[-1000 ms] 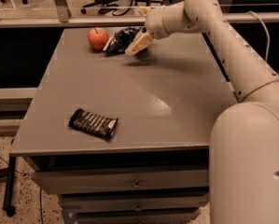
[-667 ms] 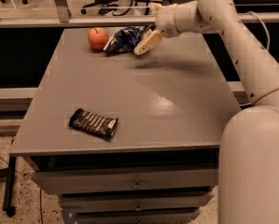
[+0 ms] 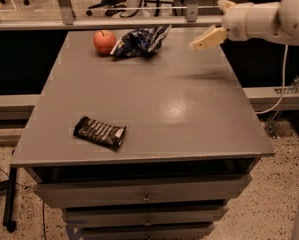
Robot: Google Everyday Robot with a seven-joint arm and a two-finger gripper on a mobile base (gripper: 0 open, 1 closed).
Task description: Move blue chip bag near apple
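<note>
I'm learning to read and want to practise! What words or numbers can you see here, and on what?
The blue chip bag, beside the apple: white lettering, too blurred to read.
The wrapped bar, near the table front left: pale markings, too blurred to read.
The gripper, in the air over the table's back right: no text visible.
The apple and the drawers: no text visible.
</note>
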